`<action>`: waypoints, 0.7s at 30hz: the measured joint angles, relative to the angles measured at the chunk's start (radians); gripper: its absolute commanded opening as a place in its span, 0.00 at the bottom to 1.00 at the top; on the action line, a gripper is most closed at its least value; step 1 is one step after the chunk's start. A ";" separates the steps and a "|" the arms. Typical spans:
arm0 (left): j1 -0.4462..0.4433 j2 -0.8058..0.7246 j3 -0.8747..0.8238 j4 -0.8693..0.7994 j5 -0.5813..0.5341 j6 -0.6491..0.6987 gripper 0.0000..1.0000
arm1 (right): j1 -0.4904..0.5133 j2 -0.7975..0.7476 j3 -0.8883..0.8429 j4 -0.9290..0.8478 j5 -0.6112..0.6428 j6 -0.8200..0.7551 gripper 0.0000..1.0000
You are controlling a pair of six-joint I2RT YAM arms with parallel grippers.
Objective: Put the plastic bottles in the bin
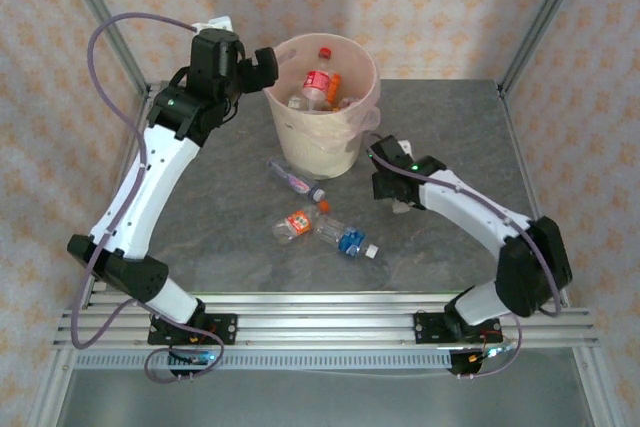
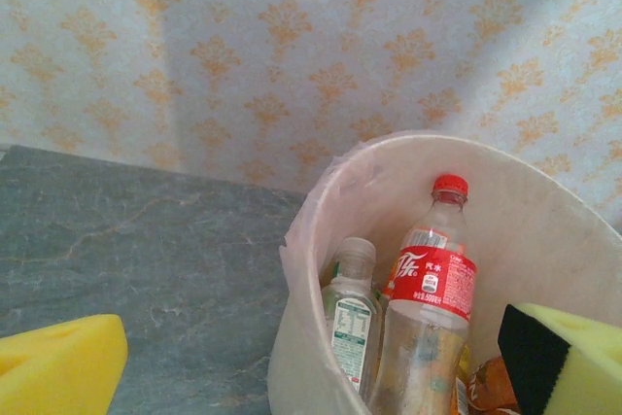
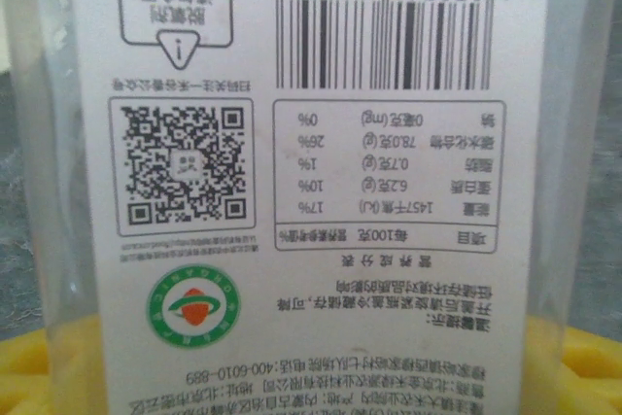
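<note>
One white-labelled bottle [image 3: 311,182] sits gripped inside the right pincer [image 1: 398,202]; the left pincer [image 1: 264,65] gapes open.

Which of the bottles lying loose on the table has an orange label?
The middle bottle, with an orange cap. The blue-labelled bottle beside it has a white cap, and the third bottle lies closer to the bin.

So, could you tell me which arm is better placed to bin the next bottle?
Right, probably: the right gripper has a white-labelled bottle between its fingers; the left gripper hangs open and empty by the bin rim.
</note>
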 measured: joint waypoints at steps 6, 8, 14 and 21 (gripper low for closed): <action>0.013 -0.090 -0.097 0.028 -0.012 -0.027 1.00 | 0.000 -0.108 0.167 -0.117 0.048 0.027 0.55; 0.015 -0.126 -0.137 0.035 -0.020 -0.040 1.00 | 0.000 -0.118 0.246 -0.140 0.047 0.026 0.55; 0.015 -0.227 -0.269 0.060 -0.037 -0.071 1.00 | 0.008 -0.087 0.527 -0.187 0.024 0.009 0.55; 0.015 -0.303 -0.402 0.077 -0.044 -0.113 1.00 | 0.027 0.094 0.868 -0.195 -0.068 -0.031 0.55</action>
